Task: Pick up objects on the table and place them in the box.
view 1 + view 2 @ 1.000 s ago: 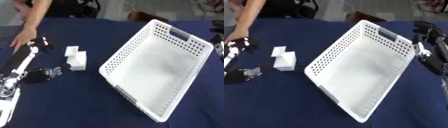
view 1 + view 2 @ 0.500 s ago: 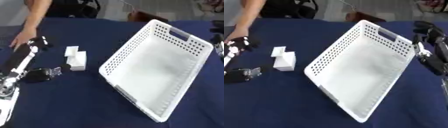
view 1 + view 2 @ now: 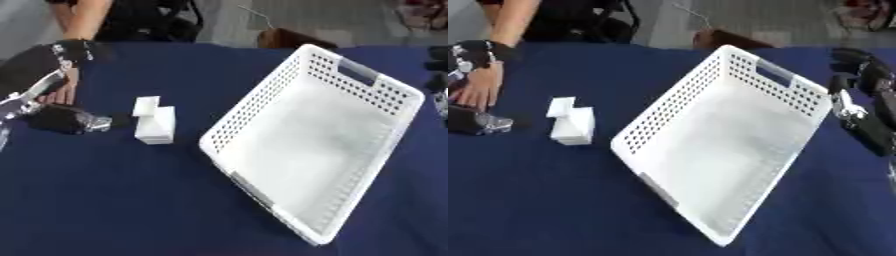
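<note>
**Left eye view: crowded reach beside the white blocks**

Left of the basket (image 3: 332, 145) lie the white blocks (image 3: 154, 122), none inside. A person's hand (image 3: 59, 92) rests there; collision is the risk. Left hand (image 3: 74, 50) has risen since earlier, fingers unreadable. Right hand (image 3: 859, 75) open, empty.

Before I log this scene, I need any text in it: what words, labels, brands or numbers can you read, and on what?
None can be read.
White basket: plain, no label showing.
White blocks: blank faces.
Left hand with a shiny end beside the blocks: no marking legible.
Blue tablecloth: no print.
</note>
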Controlling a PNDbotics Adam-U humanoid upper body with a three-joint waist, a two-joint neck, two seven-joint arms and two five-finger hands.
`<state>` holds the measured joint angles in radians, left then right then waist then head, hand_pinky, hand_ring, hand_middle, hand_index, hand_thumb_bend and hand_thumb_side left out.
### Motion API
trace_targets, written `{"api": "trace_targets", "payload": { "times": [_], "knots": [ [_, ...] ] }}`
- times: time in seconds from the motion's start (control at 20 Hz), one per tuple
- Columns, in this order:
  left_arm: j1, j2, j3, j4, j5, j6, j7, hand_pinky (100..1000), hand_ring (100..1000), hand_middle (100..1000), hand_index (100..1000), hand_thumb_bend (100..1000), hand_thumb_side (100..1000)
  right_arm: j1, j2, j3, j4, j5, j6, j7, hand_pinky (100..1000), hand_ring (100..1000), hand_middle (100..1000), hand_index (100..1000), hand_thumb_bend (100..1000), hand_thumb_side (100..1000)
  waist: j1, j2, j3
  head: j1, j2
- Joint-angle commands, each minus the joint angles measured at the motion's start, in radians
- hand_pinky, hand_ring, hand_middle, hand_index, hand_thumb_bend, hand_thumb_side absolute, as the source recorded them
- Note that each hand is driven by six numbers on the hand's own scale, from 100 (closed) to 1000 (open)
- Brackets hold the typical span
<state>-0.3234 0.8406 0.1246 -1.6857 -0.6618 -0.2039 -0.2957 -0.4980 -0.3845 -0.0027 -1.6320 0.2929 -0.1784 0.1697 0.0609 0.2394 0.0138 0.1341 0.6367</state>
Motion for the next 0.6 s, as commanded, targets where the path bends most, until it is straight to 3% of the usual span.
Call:
{"api": "trace_targets", "payload": {
  "times": [0.05,0.6],
  "knots": [
    [-0.045,0.04,-0.009,0.071,-0.006,-0.015,-0.011,701,772,860,892,747,702,-0.009,-0.021,-0.001,-0.01,-0.004,-0.003,0.003,700,837,895,890,100,687,-0.001,-0.019,-0.003,0.008,-0.016],
    [-0.194,-0.018,-0.078,0.291,-0.029,-0.066,-0.037,656,717,840,880,748,697,-0.015,-0.017,0.003,-0.01,-0.007,-0.005,0.008,700,837,895,890,100,687,-0.005,-0.016,-0.011,0.012,-0.021]
  ]
}}
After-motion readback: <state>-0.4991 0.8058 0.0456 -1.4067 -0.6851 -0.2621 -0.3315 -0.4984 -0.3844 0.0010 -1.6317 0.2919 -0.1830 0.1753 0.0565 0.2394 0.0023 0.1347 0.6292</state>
